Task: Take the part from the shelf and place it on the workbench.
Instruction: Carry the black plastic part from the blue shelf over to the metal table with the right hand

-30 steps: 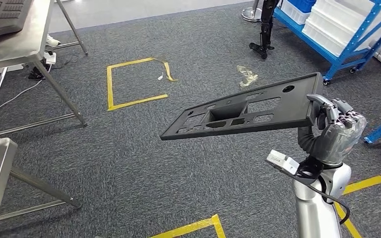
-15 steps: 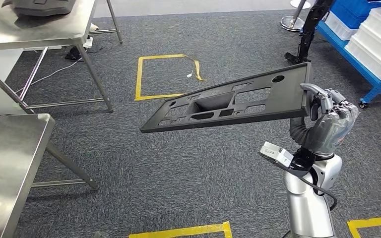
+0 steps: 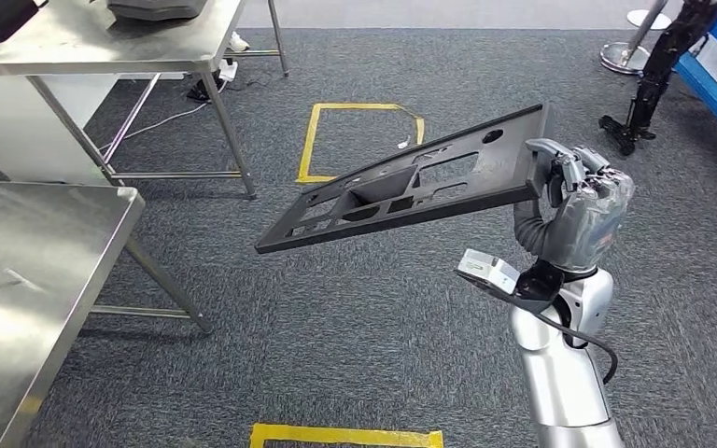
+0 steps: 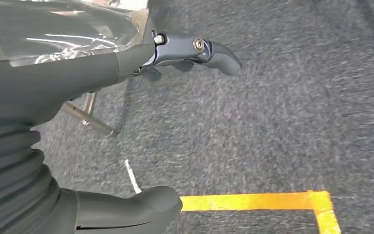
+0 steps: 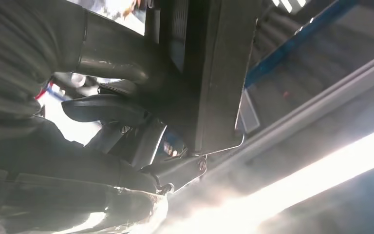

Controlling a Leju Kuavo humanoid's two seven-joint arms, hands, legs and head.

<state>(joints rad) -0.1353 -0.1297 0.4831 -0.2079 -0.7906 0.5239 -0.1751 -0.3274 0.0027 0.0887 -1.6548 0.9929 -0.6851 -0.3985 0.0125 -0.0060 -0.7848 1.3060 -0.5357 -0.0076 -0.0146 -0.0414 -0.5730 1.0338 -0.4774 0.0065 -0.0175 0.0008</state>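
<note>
Black moulded plastic, that is what my right hand (image 3: 574,210) carries: the part (image 3: 401,191), a long flat panel with several cut-out windows and one small round hole near the held end. My fingers (image 3: 560,168) wrap over its short edge at that end, the thumb side underneath, so the whole length sticks out leftward over the grey carpet floor (image 3: 355,317), tilted with the far end lower. I judge it stiff and fairly light, since it holds its line without sagging, but gripped at one end like this it has a lot of leverage on my hold and could twist or slip; a grip nearer the middle, on the solid rim beside the windows, would steady it (the thin bars between the cut-outs look like the weakest place to squeeze). The steel surface (image 3: 47,271) lies low on my left, well apart from the part, so placing is not yet done. My left hand (image 4: 78,97) hangs over the carpet beside a yellow tape line (image 4: 253,201), holding nothing, its fingers apart and loosely curved. From the right wrist, glare washes out much of the picture and the grip is mostly dark shapes; how firmly the underside is supported I cannot make out.
</note>
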